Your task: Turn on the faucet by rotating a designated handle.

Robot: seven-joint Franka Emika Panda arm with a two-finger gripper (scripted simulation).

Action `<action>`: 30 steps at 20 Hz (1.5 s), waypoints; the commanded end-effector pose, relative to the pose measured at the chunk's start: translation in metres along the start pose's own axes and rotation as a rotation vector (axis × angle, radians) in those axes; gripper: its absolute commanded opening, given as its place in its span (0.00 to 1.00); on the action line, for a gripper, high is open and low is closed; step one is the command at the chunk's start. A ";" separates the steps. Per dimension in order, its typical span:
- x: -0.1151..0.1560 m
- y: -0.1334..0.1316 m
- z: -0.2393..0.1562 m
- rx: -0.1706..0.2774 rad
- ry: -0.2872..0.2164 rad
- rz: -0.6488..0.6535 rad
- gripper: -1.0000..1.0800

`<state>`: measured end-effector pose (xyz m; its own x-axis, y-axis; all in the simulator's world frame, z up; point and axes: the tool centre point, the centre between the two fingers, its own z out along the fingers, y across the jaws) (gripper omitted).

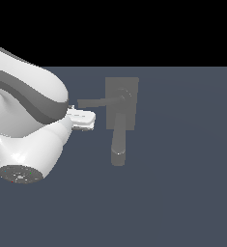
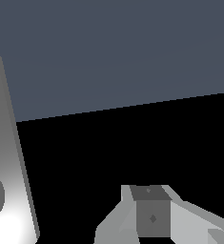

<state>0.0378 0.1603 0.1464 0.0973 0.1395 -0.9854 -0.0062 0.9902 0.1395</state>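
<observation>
Faucet: I see the dull grey faucet (image 1: 120,103) on the blue-grey tabletop (image 1: 182,183), its flat rectangular base plate (image 1: 113,87) lying near the middle of the exterior view.
Spout: the thick rounded tube spout (image 1: 119,142) runs from the plate toward the lower edge of the exterior view.
Handle: the thin straight handle (image 1: 98,102) reaches from the plate toward the exterior view's left; its free end lies just beside my arm's wrist.
Arm: my white arm (image 1: 28,120) fills the exterior view's left side.
Tool: the tool (image 1: 81,118) sits close under the handle's free end. I cannot tell whether it touches the bar, how wide it stands, or whether it has hold of anything.
Wrist view: one grey fingertip (image 2: 151,214) shows against black, and a broad grey cylinder (image 2: 8,157) stands at the frame's edge; I cannot tell which part that is.
</observation>
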 end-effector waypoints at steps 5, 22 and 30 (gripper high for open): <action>0.006 -0.016 0.004 0.036 0.017 -0.027 0.00; 0.026 -0.053 -0.001 0.074 0.100 -0.102 0.00; 0.018 -0.063 0.002 0.081 0.091 -0.127 0.00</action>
<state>0.0421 0.1002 0.1194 0.0013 0.0185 -0.9998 0.0807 0.9966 0.0186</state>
